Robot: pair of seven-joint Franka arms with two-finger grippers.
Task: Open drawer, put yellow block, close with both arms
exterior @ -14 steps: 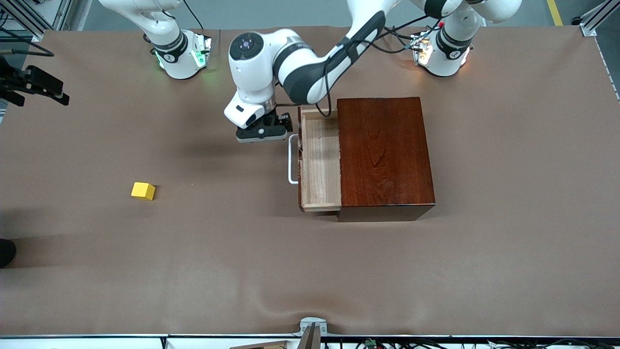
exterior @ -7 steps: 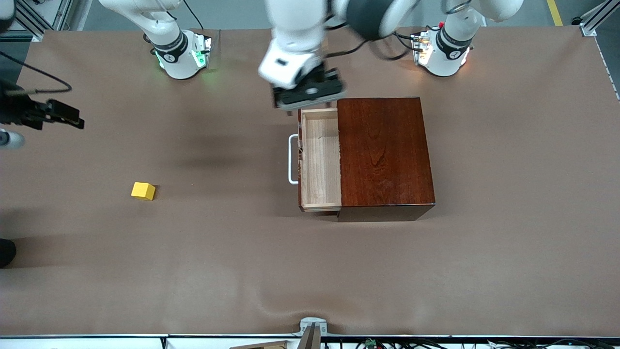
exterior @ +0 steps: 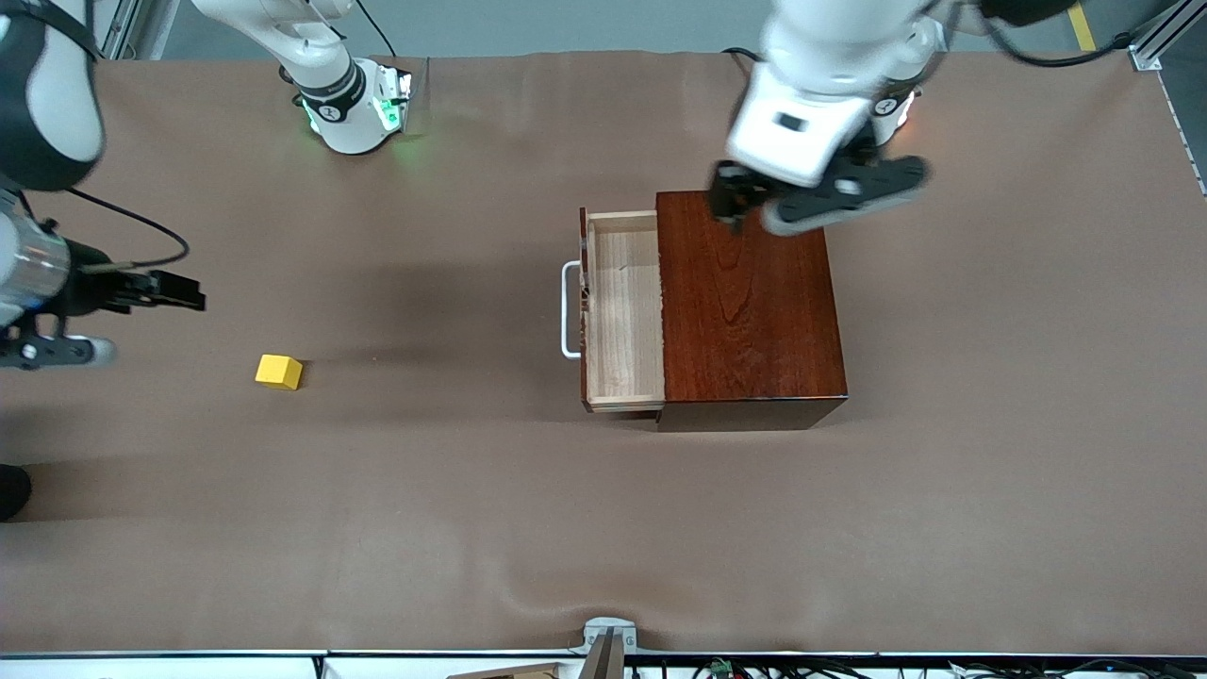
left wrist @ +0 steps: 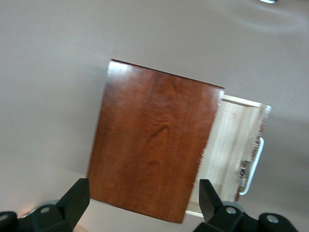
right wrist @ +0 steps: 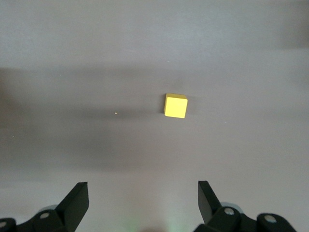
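Drawer (exterior: pixel 622 311) is pulled out of the dark wooden box (exterior: pixel 750 302) mid-worktop, nothing in it, white handle (exterior: pixel 569 309) facing the right arm's end. Yellow block (exterior: pixel 279 372) sits on the bare worktop (exterior: pixel 603 528) toward the right arm's end, well apart from the drawer. Left gripper (exterior: pixel 813 193) hangs over the box top near the edge closest to the arm bases, fingers (left wrist: pixel 77 200) spread wide and holding nothing; right gripper (exterior: pixel 156 289) is up over the worktop edge at the right arm's end, fingers (right wrist: pixel 77 200) fully apart, empty, block in its wrist view.
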